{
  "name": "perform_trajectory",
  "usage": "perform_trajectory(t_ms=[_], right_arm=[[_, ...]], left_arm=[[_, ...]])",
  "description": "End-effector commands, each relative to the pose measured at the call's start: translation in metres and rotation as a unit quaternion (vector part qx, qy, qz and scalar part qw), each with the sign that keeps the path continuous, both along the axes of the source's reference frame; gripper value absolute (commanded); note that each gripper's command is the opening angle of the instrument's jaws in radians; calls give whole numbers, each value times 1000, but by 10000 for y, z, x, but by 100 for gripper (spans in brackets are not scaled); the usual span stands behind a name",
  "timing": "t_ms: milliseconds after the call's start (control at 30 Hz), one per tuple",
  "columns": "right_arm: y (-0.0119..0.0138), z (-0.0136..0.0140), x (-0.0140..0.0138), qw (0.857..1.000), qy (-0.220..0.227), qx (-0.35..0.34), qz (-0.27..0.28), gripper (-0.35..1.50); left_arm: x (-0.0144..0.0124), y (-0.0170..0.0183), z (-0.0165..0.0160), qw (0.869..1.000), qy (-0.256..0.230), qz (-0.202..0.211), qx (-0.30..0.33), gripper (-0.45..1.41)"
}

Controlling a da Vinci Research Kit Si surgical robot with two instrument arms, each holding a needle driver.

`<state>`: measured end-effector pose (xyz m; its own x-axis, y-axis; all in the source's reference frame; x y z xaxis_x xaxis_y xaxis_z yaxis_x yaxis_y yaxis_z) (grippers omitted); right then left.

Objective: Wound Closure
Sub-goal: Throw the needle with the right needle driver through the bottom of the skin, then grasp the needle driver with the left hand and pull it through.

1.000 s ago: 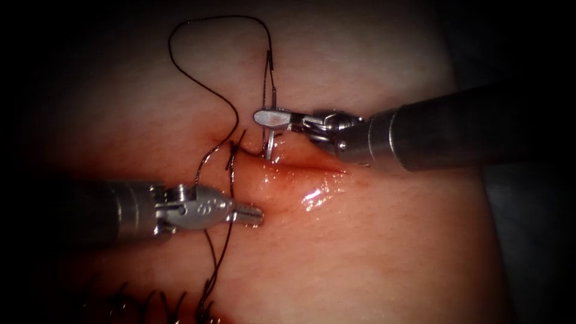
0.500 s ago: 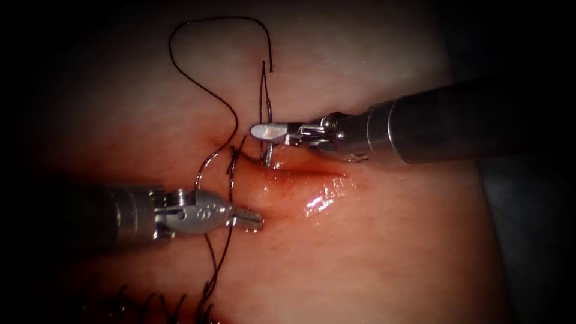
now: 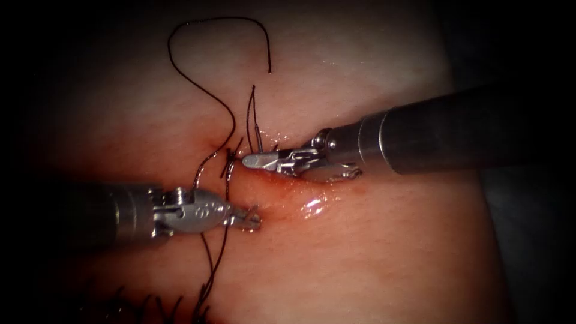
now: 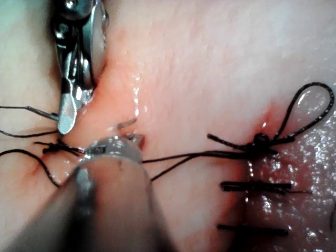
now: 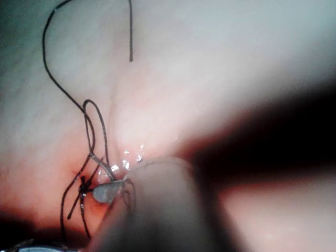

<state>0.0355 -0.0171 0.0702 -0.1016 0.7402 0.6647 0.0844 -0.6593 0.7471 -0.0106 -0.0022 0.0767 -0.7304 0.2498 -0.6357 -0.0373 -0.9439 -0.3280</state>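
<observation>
Now right tool gripping needle, needle entering tissue

- A dark grey surface lay beyond the lit area along the right edge of the endoscope frame; what it was made of could not be told.
- Light fell strongest near the middle of the endoscope frame and faded outward into a black vignette that swallowed the left edge and all four corners.
- Small bright glints at the centre marked where the lamp caught wet patches.
- Walls, floor, furniture and windows could not be made out; the surroundings at the upper right of the frame were too dark to tell.
</observation>
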Motion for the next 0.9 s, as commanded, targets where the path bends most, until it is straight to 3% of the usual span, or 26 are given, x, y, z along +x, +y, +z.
perform_trajectory(t_ms=[33,100,267,300,400,433,467,500,733,900], right_arm=[[-2,1,8,1000,4,-1,-3,-35],[1,-1,7,1000,7,-24,3,-35],[22,3,0,992,-33,-110,61,-33],[23,4,-2,990,-41,-120,68,-21],[35,13,-15,978,-80,-177,81,19],[39,15,-19,974,-89,-190,83,39],[42,17,-22,972,-96,-197,86,47],[52,21,-34,963,-117,-226,92,74],[78,30,-74,947,-167,-264,79,73],[85,36,-87,944,-172,-272,77,66]], left_arm=[[-5,-1,5,1000,-1,0,0,-25],[-5,-1,5,1000,-1,1,0,-25],[-1,0,0,1000,-2,2,2,-25],[0,0,-1,1000,-3,-1,4,-25],[7,7,-8,998,-45,-21,-38,2],[8,8,-9,997,-51,-22,-48,7],[9,8,-10,997,-56,-20,-56,11],[11,8,-11,995,-67,-9,-79,21],[12,15,-6,986,-124,-5,-112,26],[9,22,-4,979,-170,18,-109,16]])
